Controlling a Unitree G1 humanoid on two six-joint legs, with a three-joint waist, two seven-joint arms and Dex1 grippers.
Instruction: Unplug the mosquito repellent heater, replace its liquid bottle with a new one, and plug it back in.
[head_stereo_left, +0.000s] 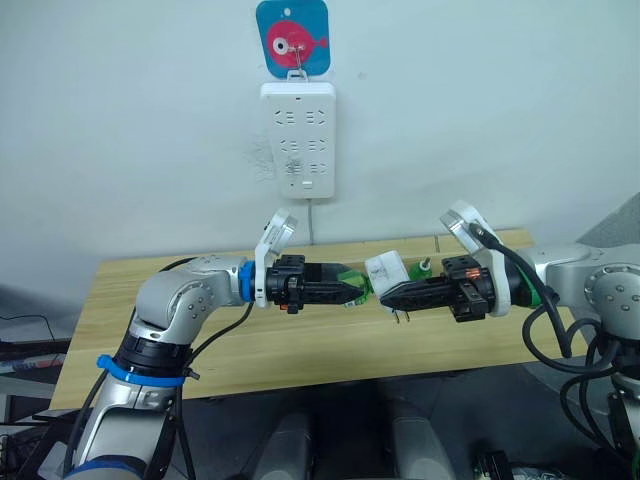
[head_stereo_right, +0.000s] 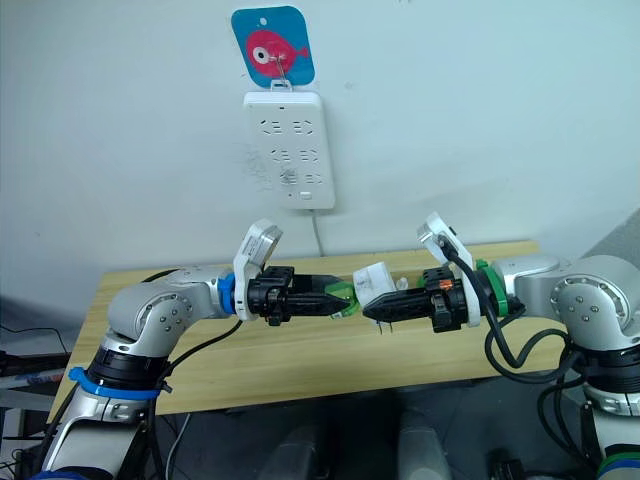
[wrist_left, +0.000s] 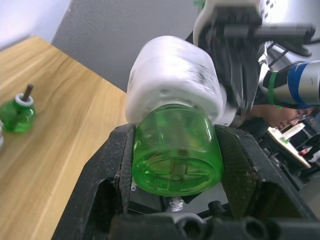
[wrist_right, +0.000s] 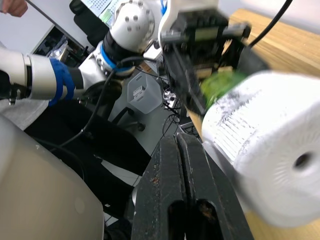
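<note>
While my left gripper (head_stereo_left: 352, 290) pinches the green bottle (wrist_left: 176, 152), my right gripper (head_stereo_left: 388, 296) seems pressed together beside the mosquito repellent heater (head_stereo_left: 386, 270), above the desk (head_stereo_left: 300, 345). Next I must twist them apart; a spare bottle (wrist_left: 18, 112) waits, the socket strip (head_stereo_left: 298, 138) beyond.

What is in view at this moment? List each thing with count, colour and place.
mosquito repellent heater: one, white, held in the air over the table between both tools
green bottle: one, translucent green, seated in the heater, gripped by the left tool
second green bottle: one, green with a dark wick, standing on the table
table: one, light wood, against the wall
socket strip: one, white, hanging on the wall
fish card: one, blue with a pink fish, above the strip
left tool: black, shut on the green bottle
right tool: black, at the heater
</note>
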